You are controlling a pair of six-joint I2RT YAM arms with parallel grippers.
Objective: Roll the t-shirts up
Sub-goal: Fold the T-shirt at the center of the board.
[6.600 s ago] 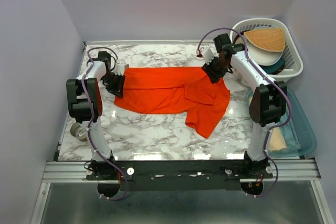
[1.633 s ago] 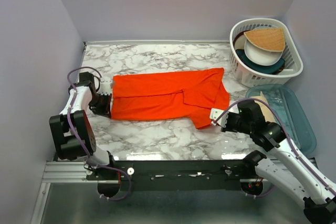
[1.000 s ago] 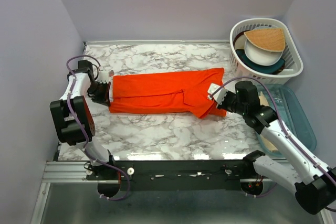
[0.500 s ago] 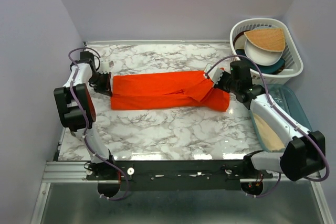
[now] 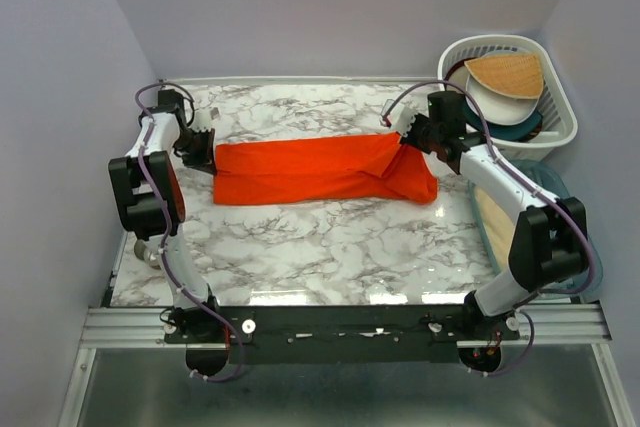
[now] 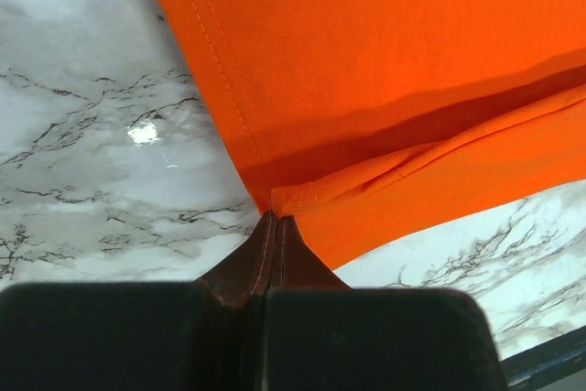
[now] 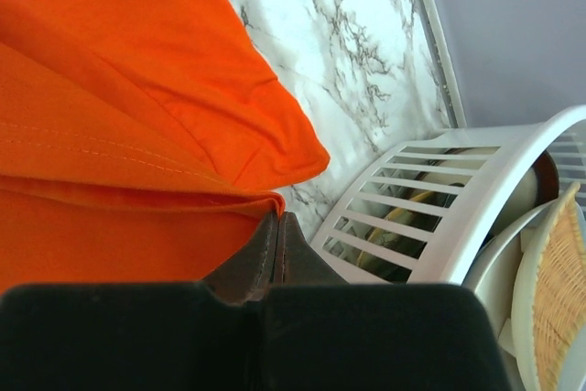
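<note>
The top view shows the plain orange-red soft-fabric t-shirt (image 5: 320, 169) lying on the white, grey-veined marble tabletop (image 5: 320, 247). It is folded into a band in the far-centre area, with its long axis running left to right.

The wrist views show the grips, which the top view does not resolve. The left gripper (image 6: 275, 219) has its brown pads pressed together on a folded hem corner at the shirt's left end. The right gripper (image 7: 277, 217) is clamped in the same way on a fold edge at the right end. The right wrist view also shows the white slatted plastic basket (image 7: 439, 217) near that end.

Both arms reach forward with elbows raised. The wrists turn inward and face each other across the shirt.
</note>
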